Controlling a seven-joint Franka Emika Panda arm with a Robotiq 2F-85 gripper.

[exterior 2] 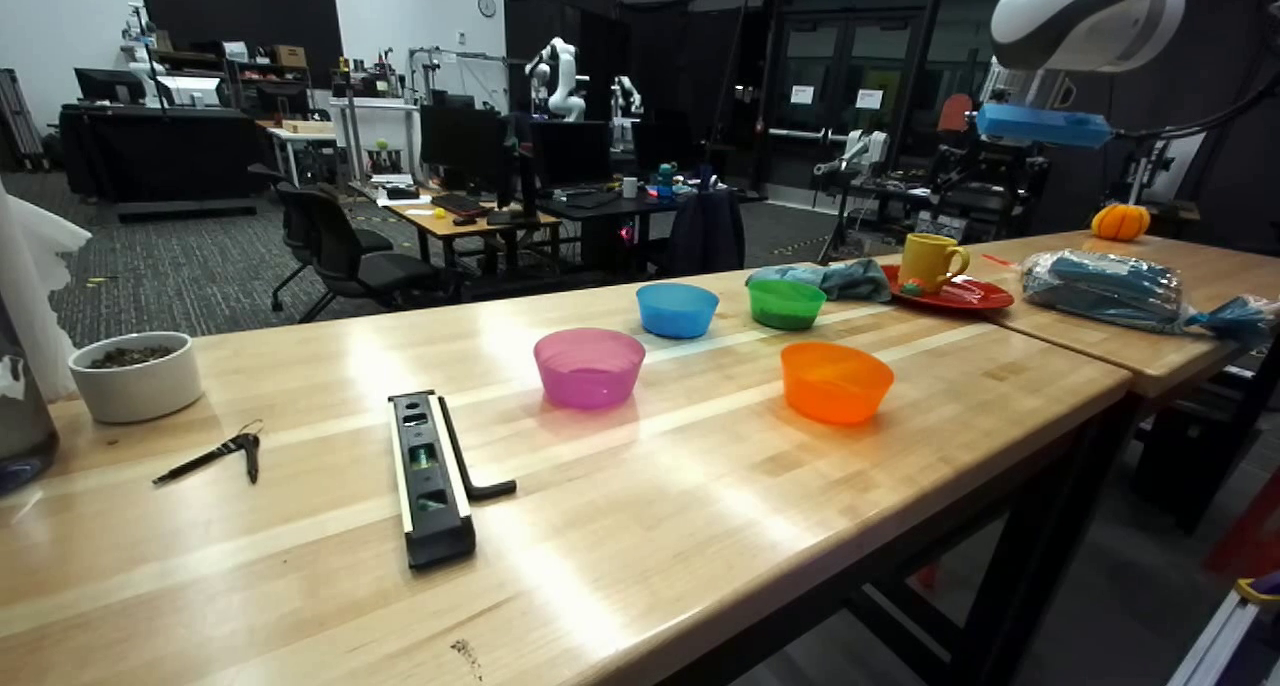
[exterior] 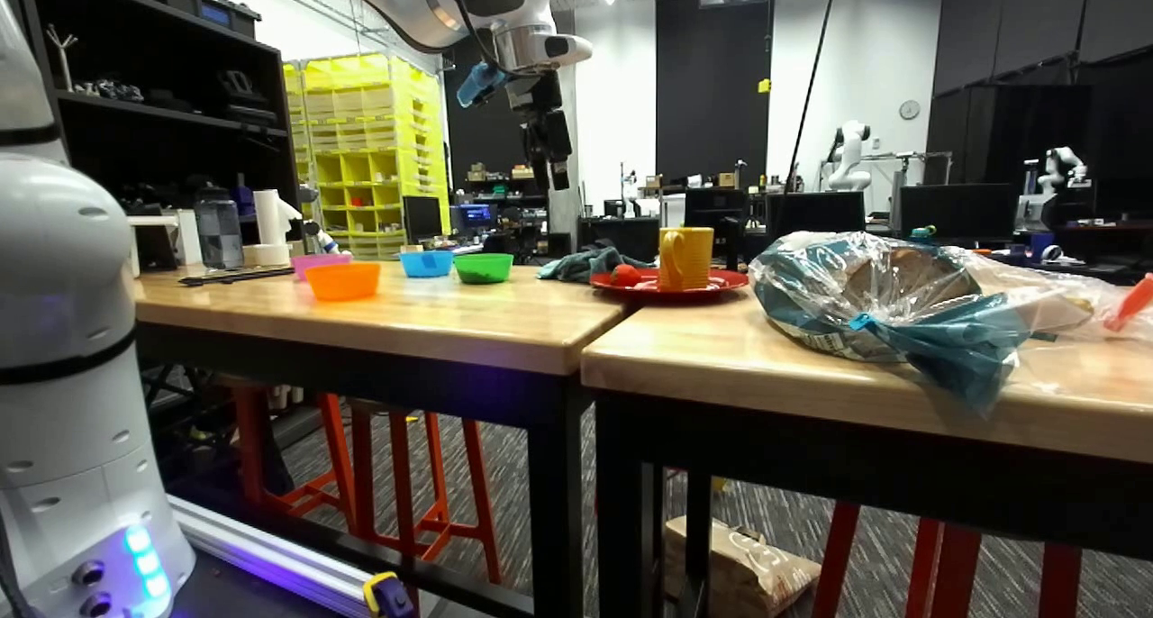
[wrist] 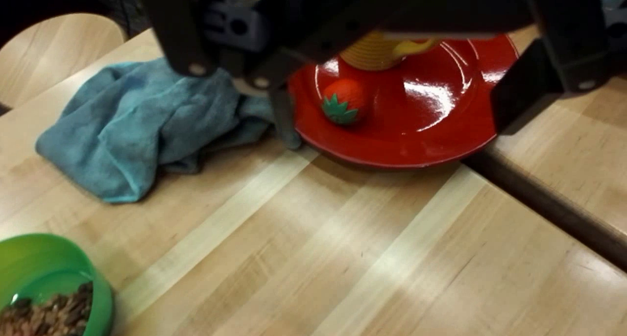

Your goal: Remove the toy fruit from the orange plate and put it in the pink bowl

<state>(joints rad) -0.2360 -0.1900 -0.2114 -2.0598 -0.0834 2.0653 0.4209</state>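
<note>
One toy strawberry [wrist: 347, 101]: lying on the red plate [wrist: 450, 137], beside the yellow mug [wrist: 370, 53]
Claw [wrist: 397, 135]: jaws spread wide apart, raised above the tabletop [exterior 2: 660, 496]
Pink bowl [exterior 2: 590, 368]: upright on the tabletop, near the blue bowl [exterior 2: 677, 310] and orange bowl [exterior 2: 836, 384]

1. Pink bowl [exterior 2: 590, 368]: upright on wooden table [exterior 2: 660, 496], between spirit level [exterior 2: 432, 478] and orange bowl [exterior 2: 836, 383].
2. Hex key [exterior 2: 488, 490]: lies just beside the spirit level.
3. Yellow mug [exterior 2: 928, 263]: upright on red plate [exterior 2: 985, 295].
4. Blue bowl [exterior 2: 677, 310]: near green bowl [exterior 2: 786, 304].
</note>
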